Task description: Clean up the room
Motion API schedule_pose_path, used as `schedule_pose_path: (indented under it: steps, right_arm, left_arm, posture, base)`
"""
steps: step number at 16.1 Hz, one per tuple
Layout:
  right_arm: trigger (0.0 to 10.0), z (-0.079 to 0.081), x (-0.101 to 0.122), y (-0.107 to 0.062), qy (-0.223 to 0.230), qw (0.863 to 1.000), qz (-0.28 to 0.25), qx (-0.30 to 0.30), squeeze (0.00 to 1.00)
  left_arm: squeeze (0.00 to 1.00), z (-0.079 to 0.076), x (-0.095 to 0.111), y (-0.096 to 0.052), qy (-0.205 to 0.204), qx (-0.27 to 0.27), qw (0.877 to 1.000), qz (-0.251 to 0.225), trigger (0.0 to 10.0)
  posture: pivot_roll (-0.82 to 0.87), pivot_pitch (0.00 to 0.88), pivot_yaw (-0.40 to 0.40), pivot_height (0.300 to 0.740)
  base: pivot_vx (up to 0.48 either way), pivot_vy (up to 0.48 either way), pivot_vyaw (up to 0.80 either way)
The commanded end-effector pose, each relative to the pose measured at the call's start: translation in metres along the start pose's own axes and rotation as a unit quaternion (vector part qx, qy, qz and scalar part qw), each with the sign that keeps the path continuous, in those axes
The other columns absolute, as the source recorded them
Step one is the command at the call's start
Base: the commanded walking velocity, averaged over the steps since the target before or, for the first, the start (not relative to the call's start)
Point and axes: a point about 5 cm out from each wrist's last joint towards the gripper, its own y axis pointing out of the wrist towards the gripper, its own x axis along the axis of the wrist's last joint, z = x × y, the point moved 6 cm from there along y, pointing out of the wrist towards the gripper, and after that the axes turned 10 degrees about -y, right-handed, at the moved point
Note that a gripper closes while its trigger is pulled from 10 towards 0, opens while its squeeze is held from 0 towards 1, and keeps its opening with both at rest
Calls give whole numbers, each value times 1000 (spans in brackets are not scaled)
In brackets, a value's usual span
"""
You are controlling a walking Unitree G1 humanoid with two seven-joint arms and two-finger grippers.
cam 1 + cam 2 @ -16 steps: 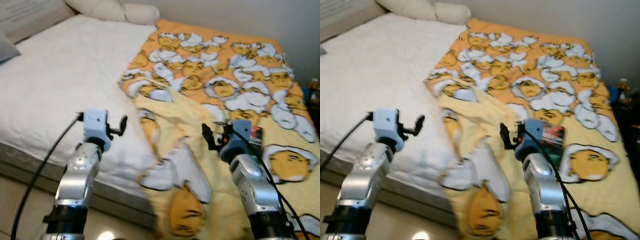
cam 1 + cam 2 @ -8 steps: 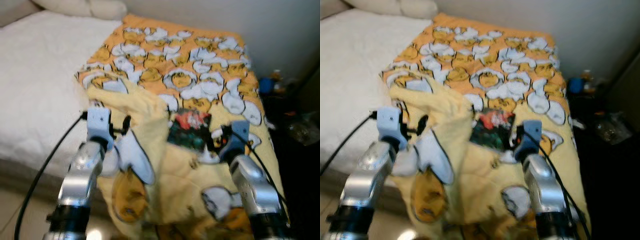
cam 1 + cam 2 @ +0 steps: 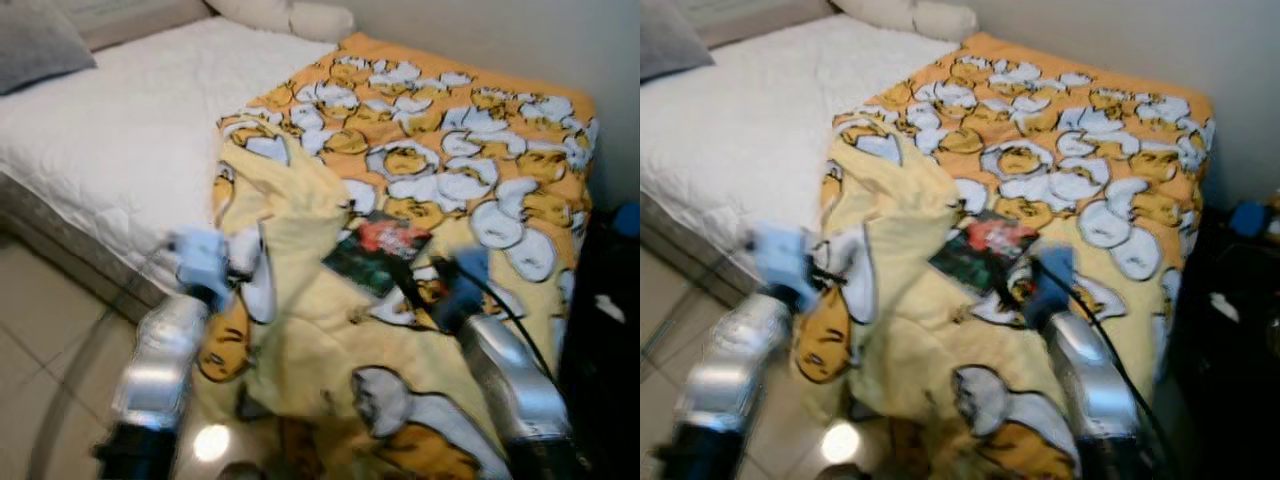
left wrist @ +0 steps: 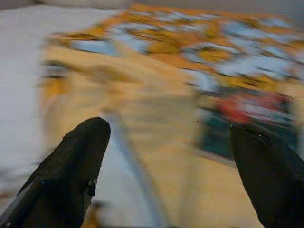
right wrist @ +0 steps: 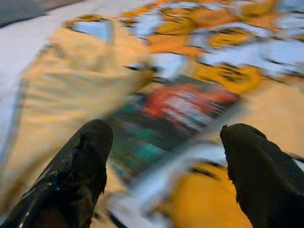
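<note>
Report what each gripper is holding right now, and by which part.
Nothing is held. The left gripper and the right gripper are both open with nothing between the fingers, above the yellow blanket and the book.

A home bedroom: bed point(image 3: 120, 130), patterned blanket point(image 3: 470, 170), pillows point(image 3: 290, 15)

Motion blur smears both eye views; left gripper point(image 3: 240, 262) and right gripper point(image 3: 415, 285) are soft, their tips hard to make out against the blanket point(image 3: 470, 140). Book point(image 3: 377, 250) cover print unreadable, its near right corner hidden behind the right gripper. Wrist views streaked too: the book point(image 5: 175, 118) is just red and green smears. Blanket's near end cut off by the bottom edge. Blue object point(image 3: 1247, 217) far right too blurred to identify. Grey pillow point(image 3: 40, 45) cropped at the left.
</note>
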Motion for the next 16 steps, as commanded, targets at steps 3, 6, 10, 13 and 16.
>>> schedule_pose_path:
  steps: [3,6,10,13,16]
  right_arm:
    - [10000,-1,6,0,-1,1000,-6,-8,0]
    - [10000,-1,4,0,-1,1000,-3,-9,0]
    - [10000,5,6,0,-12,1000,-4,7,0]
    - [10000,7,7,0,-20,1000,-4,15,0]
    - [10000,13,5,-1,-23,999,0,36,0]
  left_arm:
    - [400,8,8,-3,19,5,1000,-9,10000]
    - [412,8,8,-4,18,4,1000,-9,10000]
    - [424,5,8,-5,16,-5,1000,-8,10000]
    - [420,5,9,-6,14,-8,1000,-10,10000]
    - [420,4,10,-7,14,-12,1000,-10,10000]
  posture:
    - [40,0,-34,740]
    - [40,0,-32,740]
    - [45,0,-34,740]
    - [45,0,-32,740]
    - [44,0,-31,740]
  base:
    - [0,0,0]
    - [0,0,0]
    - [0,0,0]
    - [289,0,800]
    - [350,0,800]
